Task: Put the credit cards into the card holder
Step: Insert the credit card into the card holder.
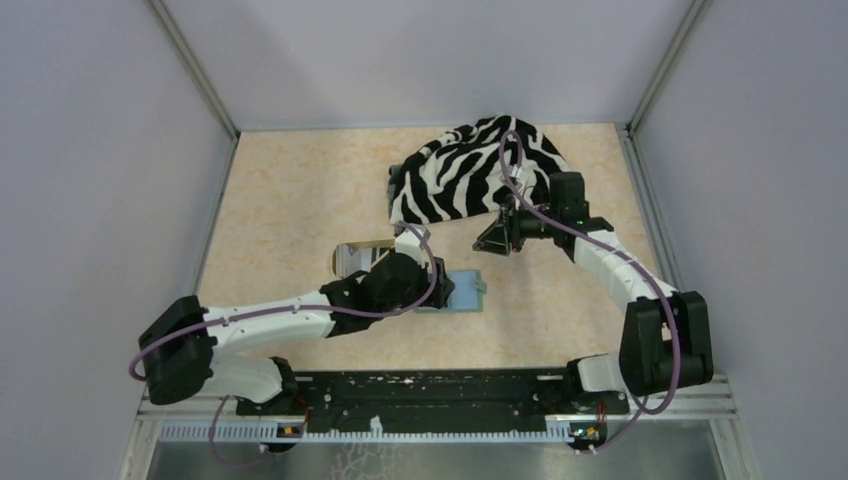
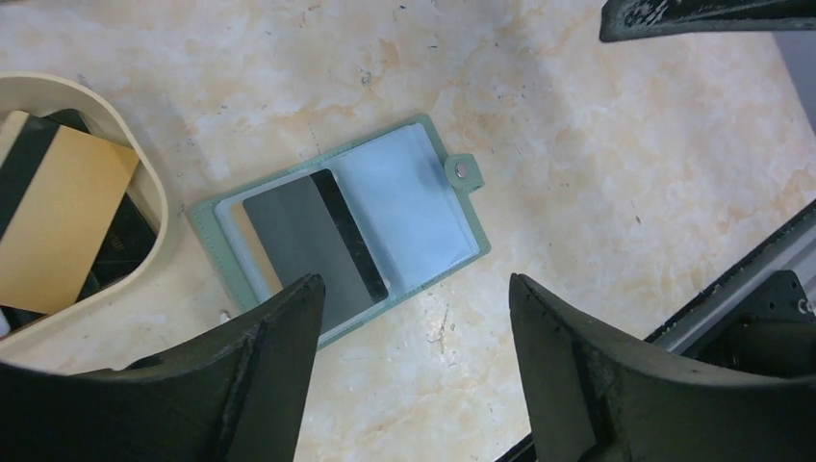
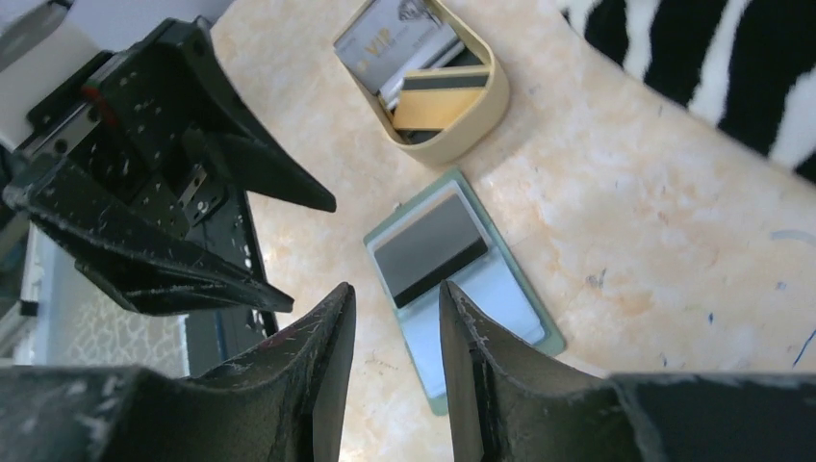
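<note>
Tan oval tray [image 2: 154, 192] sits left of centre on the counter [image 1: 290, 190]. It holds loose cards [image 2: 58, 221]: a yellow-orange one with a dark stripe on top, dark ones under it, and a silver-grey one leaning at the tray's far end.

Just right of the tray, close but not touching, the holder [image 2: 414, 202] lies open and flat. Sage-green outer case, rounded corners, paler blue-grey sleeves inside, small snap tab [image 2: 462, 171] on one short edge. One grey card [image 2: 298, 241] with a black band along one long side lies on the leaf nearer the tray, lined up with the case. Cannot tell whether it is tucked into the sleeve or only resting on it.

Over the holder hangs the left claw [image 2: 416, 289], fingers wide apart, nothing between them. Further right, the right claw [image 3: 395, 289] is above the counter and pointed at the holder, fingers a narrow gap apart, gripping nothing.

Behind it, a zebra cloth [image 1: 470, 175] lies bunched near the back edge, apart from the holder.
</note>
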Action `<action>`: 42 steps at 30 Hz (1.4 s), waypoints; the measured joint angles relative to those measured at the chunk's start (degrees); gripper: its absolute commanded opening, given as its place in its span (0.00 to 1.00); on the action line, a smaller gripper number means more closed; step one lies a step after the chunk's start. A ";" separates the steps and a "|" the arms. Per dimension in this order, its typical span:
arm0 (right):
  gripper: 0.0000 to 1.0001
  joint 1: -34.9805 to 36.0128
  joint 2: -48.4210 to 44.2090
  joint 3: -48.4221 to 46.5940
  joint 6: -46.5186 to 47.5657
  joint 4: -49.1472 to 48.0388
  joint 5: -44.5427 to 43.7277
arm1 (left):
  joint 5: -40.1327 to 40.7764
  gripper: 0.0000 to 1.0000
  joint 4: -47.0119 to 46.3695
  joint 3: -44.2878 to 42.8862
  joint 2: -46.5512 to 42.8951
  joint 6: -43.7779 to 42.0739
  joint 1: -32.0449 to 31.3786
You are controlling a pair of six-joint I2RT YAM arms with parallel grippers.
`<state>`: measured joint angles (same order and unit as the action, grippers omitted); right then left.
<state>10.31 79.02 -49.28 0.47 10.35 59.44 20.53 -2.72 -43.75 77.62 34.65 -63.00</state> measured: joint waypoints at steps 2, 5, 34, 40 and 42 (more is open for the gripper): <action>0.37 0.02 -1.79 -0.70 6.67 1.68 2.16 | -0.09 0.83 -0.39 1.73 -3.06 -1.42 0.20; 0.40 0.04 -3.96 -2.12 18.86 6.60 6.01 | 0.09 0.85 -0.74 5.01 -8.72 -2.93 0.42; 0.01 15.37 -5.11 9.09 51.91 6.80 -10.21 | 4.11 0.33 -9.53 27.67 -19.28 10.75 0.59; 0.00 20.65 2.60 6.34 48.72 6.73 -18.91 | 9.20 0.30 -4.04 20.48 -7.37 11.56 0.94; 0.00 22.21 4.33 6.01 47.10 6.14 -21.16 | 10.40 0.30 -3.37 18.25 -3.96 11.69 1.27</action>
<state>32.51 83.35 -43.27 47.57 16.49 38.28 30.94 -6.09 -25.50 73.67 46.35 -61.73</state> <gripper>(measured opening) 0.004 0.301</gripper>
